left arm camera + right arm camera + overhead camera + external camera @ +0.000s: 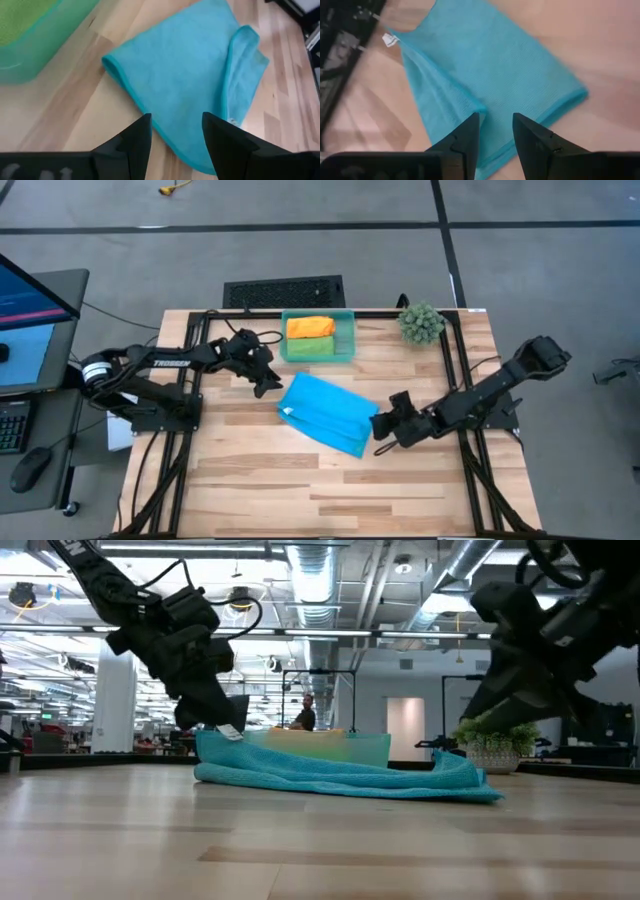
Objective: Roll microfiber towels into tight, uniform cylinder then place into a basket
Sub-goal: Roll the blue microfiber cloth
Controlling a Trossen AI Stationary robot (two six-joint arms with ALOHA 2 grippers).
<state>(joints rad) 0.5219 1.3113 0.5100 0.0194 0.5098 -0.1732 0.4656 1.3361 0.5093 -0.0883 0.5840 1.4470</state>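
Wooden table [250,480], blue towel [325,412] lying between both gaping tools, left [266,380], right [385,428], seemingly untouched

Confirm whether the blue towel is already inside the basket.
No: in the high view the blue towel lies flat on the table, apart from the basket, which holds orange and green towels.

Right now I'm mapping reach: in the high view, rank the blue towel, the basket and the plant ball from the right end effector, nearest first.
From the right end effector:
1. Blue towel, right beside it, toward table centre.
2. Basket, at the far edge, centre.
3. Plant ball, far right corner; too close to the basket to rank firmly.
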